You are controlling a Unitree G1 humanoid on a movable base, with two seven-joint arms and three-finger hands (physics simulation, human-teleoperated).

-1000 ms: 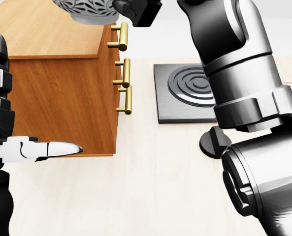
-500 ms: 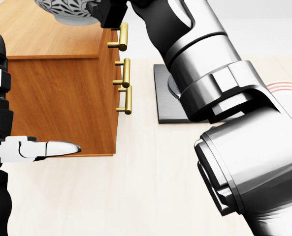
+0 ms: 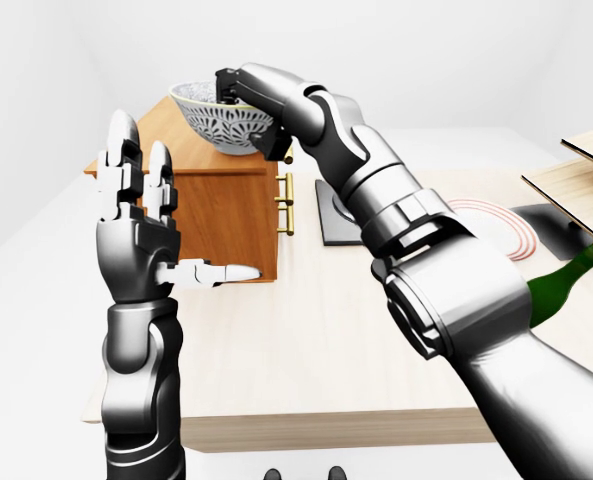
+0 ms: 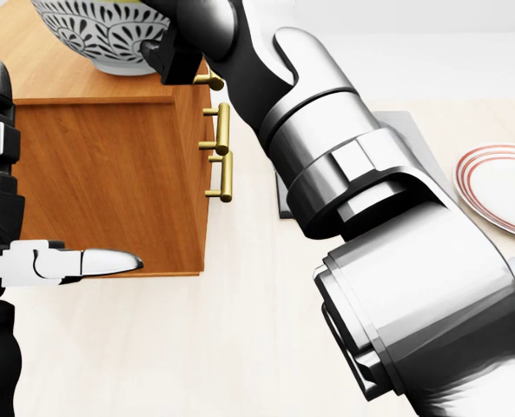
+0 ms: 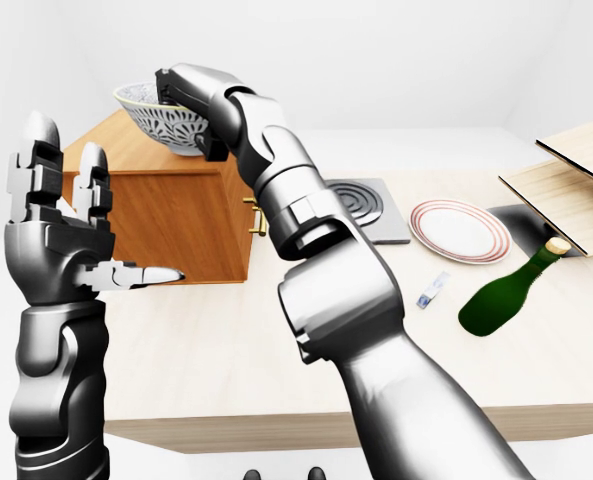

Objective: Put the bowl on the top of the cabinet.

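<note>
Your right robot hand is clamped on the rim of the bowl, which sits over the cabinet top. Your left robot hand stands raised, fingers spread.

The bowl is white with a dense black leaf-like pattern over its outside. The cabinet is warm orange-brown wood with visible grain (its top a paler tan than its sides), and its drawer handles are brass-gold. The table is pale cream wood. The stove plate is dark grey with concentric silver rings. The plate is white with thin red rings near its rim. The bottle is dark green with a tan cork. The small packet is white and blue. Both the left hand and right hand are glossy silver and black.
</note>
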